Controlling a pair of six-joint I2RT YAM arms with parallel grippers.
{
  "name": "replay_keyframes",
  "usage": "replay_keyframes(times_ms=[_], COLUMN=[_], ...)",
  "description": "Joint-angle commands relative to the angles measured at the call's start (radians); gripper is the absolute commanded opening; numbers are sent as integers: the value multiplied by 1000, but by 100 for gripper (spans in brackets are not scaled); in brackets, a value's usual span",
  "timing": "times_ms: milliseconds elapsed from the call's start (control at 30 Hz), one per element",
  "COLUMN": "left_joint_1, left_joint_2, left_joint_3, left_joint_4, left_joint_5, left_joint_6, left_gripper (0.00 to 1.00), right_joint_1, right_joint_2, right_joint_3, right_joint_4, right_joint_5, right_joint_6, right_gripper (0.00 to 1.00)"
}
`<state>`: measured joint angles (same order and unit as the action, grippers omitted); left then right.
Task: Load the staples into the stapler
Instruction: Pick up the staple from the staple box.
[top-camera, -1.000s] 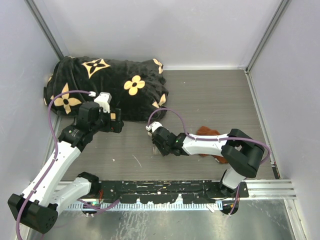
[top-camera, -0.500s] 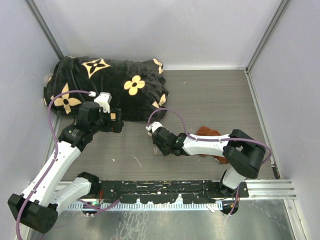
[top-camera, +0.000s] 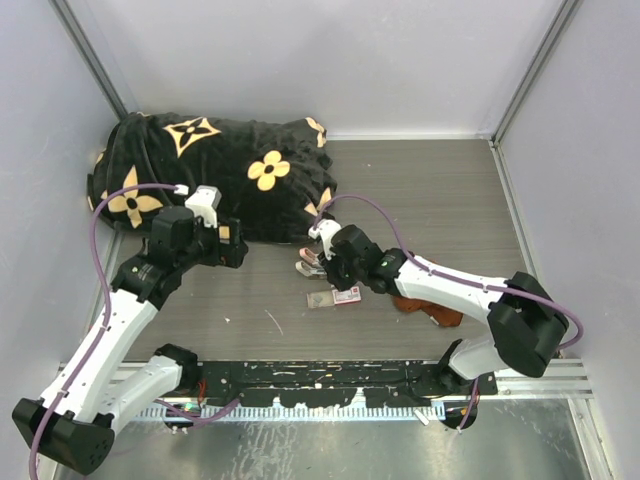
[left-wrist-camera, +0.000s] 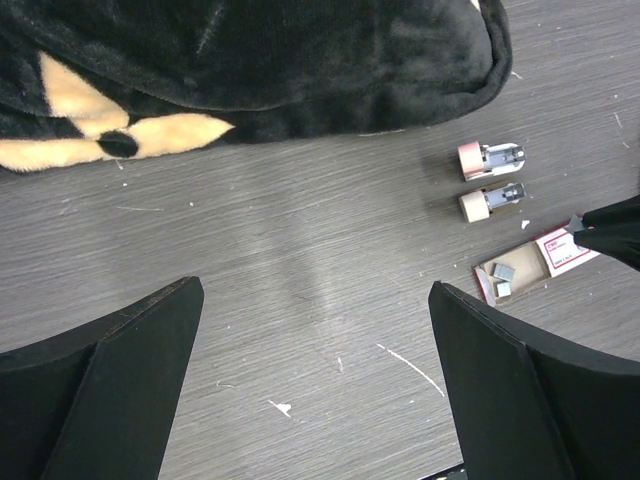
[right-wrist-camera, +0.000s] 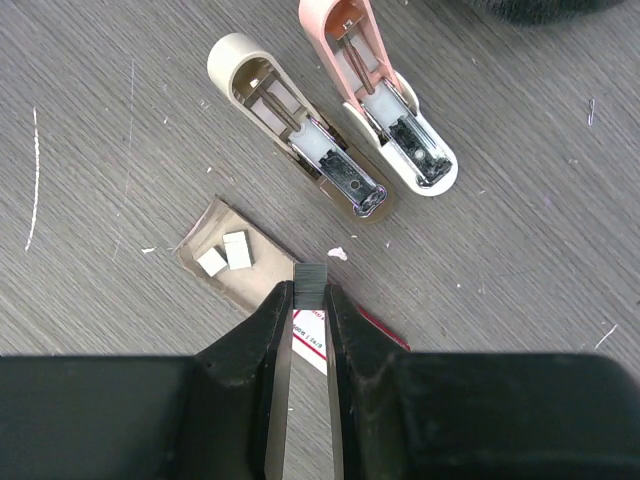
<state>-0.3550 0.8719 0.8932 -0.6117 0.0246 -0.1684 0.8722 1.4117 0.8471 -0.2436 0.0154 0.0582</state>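
My right gripper (right-wrist-camera: 311, 290) is shut on a short silvery strip of staples (right-wrist-camera: 311, 279), held just above the small white box with the red label (right-wrist-camera: 312, 340). The box's brown-grey tray (right-wrist-camera: 240, 275) holds two more small staple blocks (right-wrist-camera: 225, 252). The pale pink and white stapler (right-wrist-camera: 385, 110) lies opened on the table beyond the tray, with a cream stapler (right-wrist-camera: 295, 135) opened beside it. In the top view the right gripper (top-camera: 334, 276) hangs between the staplers (top-camera: 308, 263) and the box (top-camera: 336, 298). My left gripper (left-wrist-camera: 315, 400) is open and empty over bare table, left of them.
A black blanket with tan flowers (top-camera: 220, 170) lies at the back left, its edge close behind the staplers. A rust-brown cloth (top-camera: 428, 308) lies under my right forearm. Grey walls close in the table on three sides.
My right gripper has lifted and moved back from the box, now holding a staple strip; the staplers and box it covered are now in sight. The left arm has barely moved.
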Motion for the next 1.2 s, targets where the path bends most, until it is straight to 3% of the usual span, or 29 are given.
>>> replay_keyframes(times_ms=[0, 367, 733, 833, 1000, 1167], left_joint_1=[3, 2, -11, -13, -46, -179], left_joint_2=[-31, -78, -56, -37, 30, 140], left_joint_3=[0, -14, -15, -9, -72, -132], left_joint_4=[34, 37, 45, 52, 191, 402], left_joint_5=[43, 58, 73, 101, 183, 75], left_joint_6=[-7, -8, -41, -97, -292, -444], left_gripper=[98, 98, 98, 100, 94, 93], right_joint_1=[-13, -3, 25, 25, 27, 27], right_joint_2=[-35, 49, 23, -11, -48, -74], right_joint_3=[5, 66, -7, -36, -93, -115], right_joint_4=[55, 8, -6, 2, 4, 53], right_joint_5=[-80, -94, 194, 156, 154, 157], right_joint_6=[-102, -151, 104, 123, 147, 197], right_gripper=[22, 25, 25, 25, 25, 25])
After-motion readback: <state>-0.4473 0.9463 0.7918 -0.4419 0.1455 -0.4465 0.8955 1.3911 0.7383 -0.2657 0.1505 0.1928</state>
